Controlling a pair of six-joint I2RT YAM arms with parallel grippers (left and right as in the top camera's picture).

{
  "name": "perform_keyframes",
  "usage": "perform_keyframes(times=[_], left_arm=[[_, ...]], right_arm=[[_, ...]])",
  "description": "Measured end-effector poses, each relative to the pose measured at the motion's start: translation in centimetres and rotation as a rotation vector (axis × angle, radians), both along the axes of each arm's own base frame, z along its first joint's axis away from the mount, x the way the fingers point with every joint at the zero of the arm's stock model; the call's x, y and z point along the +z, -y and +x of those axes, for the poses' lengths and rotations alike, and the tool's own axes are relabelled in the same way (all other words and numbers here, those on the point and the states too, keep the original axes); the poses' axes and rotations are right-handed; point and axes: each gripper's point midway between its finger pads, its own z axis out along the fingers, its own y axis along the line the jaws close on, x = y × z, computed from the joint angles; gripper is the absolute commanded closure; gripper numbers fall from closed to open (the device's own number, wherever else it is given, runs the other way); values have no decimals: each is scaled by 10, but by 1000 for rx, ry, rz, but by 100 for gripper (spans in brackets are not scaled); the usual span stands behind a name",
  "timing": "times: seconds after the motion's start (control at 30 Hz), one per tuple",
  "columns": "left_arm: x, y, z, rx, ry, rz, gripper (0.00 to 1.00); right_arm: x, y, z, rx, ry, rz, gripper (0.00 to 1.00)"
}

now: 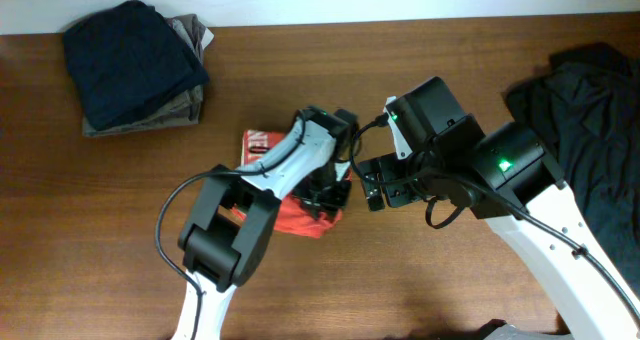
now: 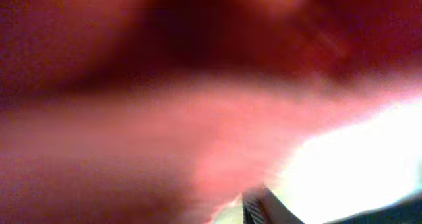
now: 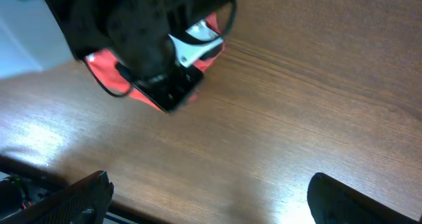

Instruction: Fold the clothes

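At bench (image 1: 100, 230) centre, pressing left pincer (image 1: 325, 192) down into the bunched T-shirt (image 1: 300, 220), grip impossible to tell; hovering right pincer (image 1: 372, 185) wide, empty, just right of it, cloth lying leftward.

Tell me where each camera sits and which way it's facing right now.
Overhead: above the table, looking straight down; both arms and the T-shirt at centre.
Left wrist: pressed close to red fabric, all blur; the edge of one finger shows.
Right wrist: raised, angled down at the wood and the left gripper over the T-shirt; own fingers in bottom corners.
Shared: overhead and right wrist both show left gripper and T-shirt.
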Motion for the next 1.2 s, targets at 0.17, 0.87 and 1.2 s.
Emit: perform_keyframes(times=[0.17,0.87,1.2], left_arm=[[4,31,-8,17,-25,-106,68],[172,-12,65,84,286,-70,21],[180,-105,132,347,386,-70,33]], right_arm=[[0,0,0,-1,0,0,1],[0,0,0,-1,0,0,1],[0,0,0,-1,0,0,1]])
